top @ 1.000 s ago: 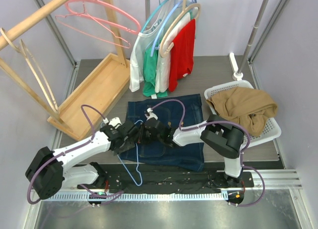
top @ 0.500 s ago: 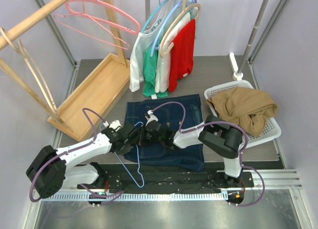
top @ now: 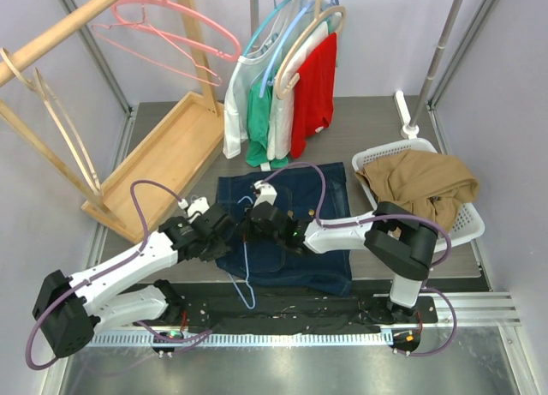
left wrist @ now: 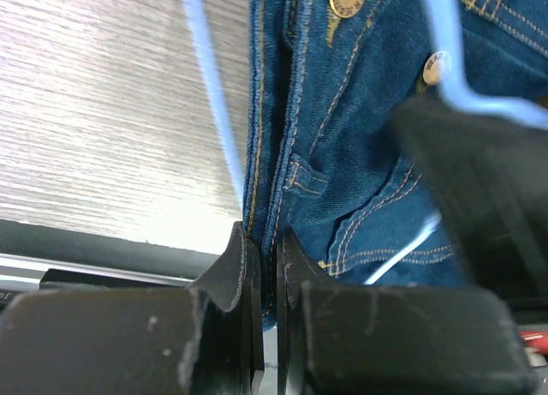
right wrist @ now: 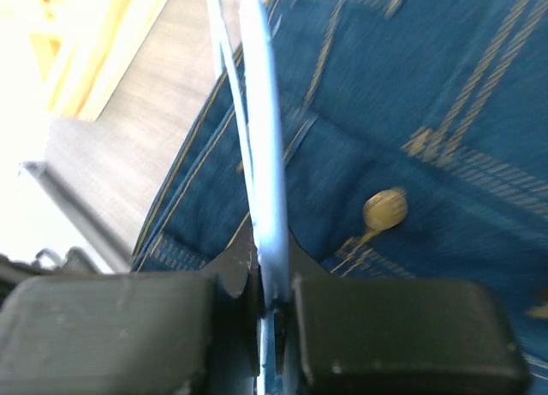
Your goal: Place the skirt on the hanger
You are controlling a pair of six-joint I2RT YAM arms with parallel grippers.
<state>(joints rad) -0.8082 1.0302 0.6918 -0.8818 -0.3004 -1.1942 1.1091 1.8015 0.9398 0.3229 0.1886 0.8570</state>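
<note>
Since a second ago your left arm has reached farther out over the bench (top: 154,241), and the left fingers (left wrist: 255,271) have gone from spread to clenched. The blue hanger (top: 242,271) has shifted a little to the right along with the right arm. The denim skirt (top: 295,228) lies spread flat on the bench just ahead of both arms, with brass buttons and tan stitching visible in the wrist views. Note the left fingers pinch a folded edge of the skirt, jaws almost touching with the cloth between. The right fingers (right wrist: 242,271) are clamped on the hanger's blue wire, which runs up between them over the denim.
</note>
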